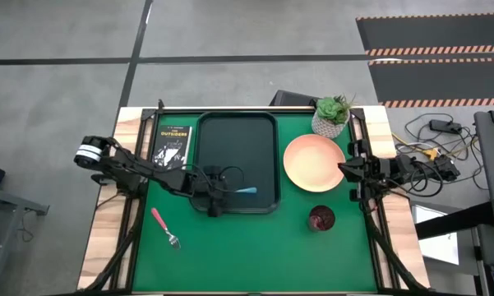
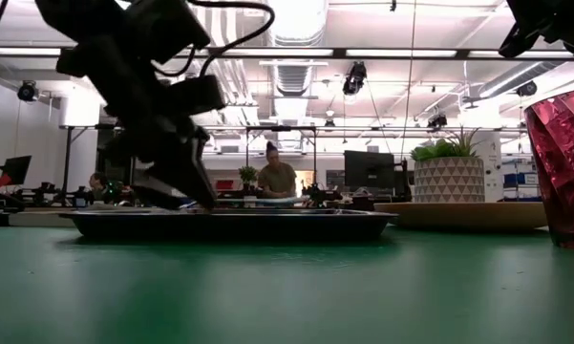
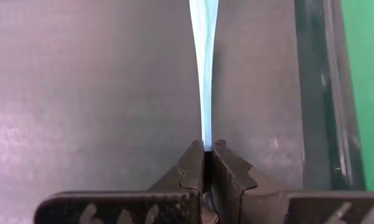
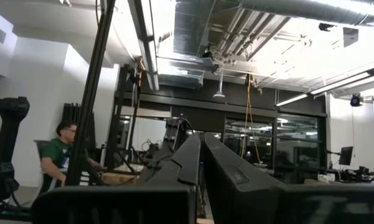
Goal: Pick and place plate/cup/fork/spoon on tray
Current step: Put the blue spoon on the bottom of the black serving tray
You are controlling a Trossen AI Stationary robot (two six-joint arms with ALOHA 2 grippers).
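Surface: green mat on a wooden table [image 1: 107, 247], in an open workshop with a seated person far behind.
Tray [image 1: 230, 131]: dark, rimmed, lying at the table's far-centre beside a book [image 1: 173, 148].
Left gripper [image 1: 222, 187]: low over the tray's near end, fingers pinched narrow on the spoon [image 1: 247, 191]; the wrist view shows the pale blue handle [image 3: 204, 68] running straight out from between the closed tips.
Spoon: slim, light blue handle, long axis in line with the fingers and pointing toward the tray's right rim; it seems at or just above the tray floor, though contact cannot be judged.
Key relation: the spoon is already inside the rim, so the next move looks like a release.
Fork [image 1: 164, 228]: pink handle, on the mat near the tray's near-left corner, closest to the left arm.
Plate [image 1: 314, 162]: peach, right of the tray, beside the potted plant [image 1: 332, 115].
Cup [image 1: 321, 218]: dark red, nearer than the plate.
Right gripper [image 1: 343, 168]: waiting at the plate's right edge, fingers together, empty.
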